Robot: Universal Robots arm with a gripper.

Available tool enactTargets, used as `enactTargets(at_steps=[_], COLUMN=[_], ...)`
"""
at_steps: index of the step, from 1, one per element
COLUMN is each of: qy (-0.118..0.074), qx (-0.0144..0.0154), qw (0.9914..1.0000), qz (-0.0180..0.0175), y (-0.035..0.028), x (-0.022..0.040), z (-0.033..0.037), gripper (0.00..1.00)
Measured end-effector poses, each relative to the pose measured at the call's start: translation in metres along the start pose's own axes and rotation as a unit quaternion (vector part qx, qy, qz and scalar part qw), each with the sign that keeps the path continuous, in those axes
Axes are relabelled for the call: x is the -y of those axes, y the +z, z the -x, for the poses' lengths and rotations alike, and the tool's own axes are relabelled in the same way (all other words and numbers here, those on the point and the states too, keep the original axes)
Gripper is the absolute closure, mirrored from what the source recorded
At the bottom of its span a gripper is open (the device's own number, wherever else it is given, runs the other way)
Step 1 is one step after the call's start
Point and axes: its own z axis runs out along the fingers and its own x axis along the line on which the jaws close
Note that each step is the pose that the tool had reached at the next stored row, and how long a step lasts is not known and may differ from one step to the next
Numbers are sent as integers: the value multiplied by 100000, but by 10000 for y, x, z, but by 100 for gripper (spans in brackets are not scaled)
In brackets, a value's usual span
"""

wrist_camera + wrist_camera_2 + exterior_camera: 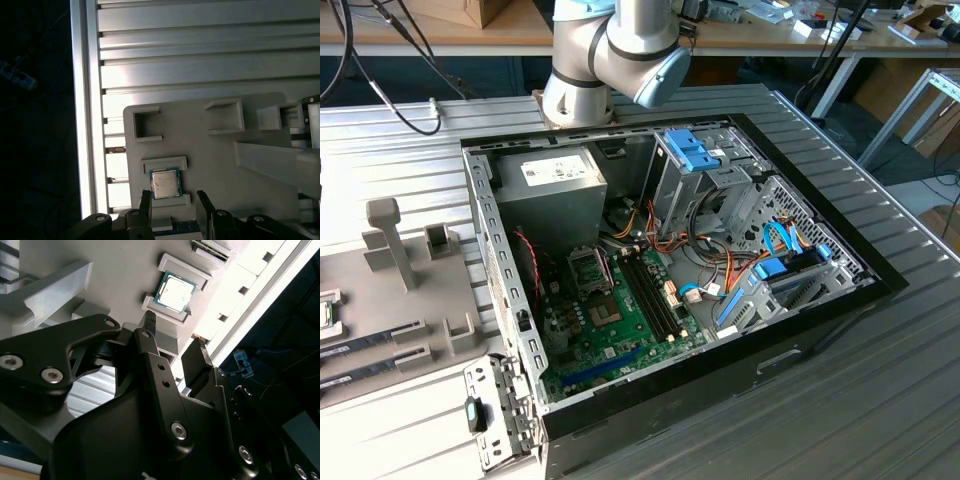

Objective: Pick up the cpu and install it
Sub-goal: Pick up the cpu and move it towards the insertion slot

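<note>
Exterior view: an open computer case [840,320] is seen lying on a ribbed metal counter [880,420]. Inside it the green motherboard [610,335] and its silver socket frame [588,268] are laid bare. The arm [610,50] is mounted behind the case. A grey fixture plate [380,420] is set to the exterior view's left of the case.

Second wrist view: the cpu [174,292] is seen at a slant, lying flat on the fixture plate between two raised lips [182,267]. The black jaws are held part open and empty, near the cpu but apart from it. The height of the lips is shown here, so it can be judged that the chip must be lifted straight up.

First wrist view: the cpu [163,183] is looked down on squarely and is lined up between the open jaws. Empty pockets [145,125] on the plate and the counter's ribs [200,50] are also shown.

The cpu is judged light, stiff and thin, with a slick metal top and a fragile underside. It is best taken by two opposite edges of its green rim, with little force
</note>
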Motion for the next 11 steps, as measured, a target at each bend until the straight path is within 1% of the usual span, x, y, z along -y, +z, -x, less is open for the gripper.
enactTargets(at_steps=[11], qy=[2], qx=[0], qw=[100000], qz=[0], y=[17], x=[1], z=[-8], gripper=[52])
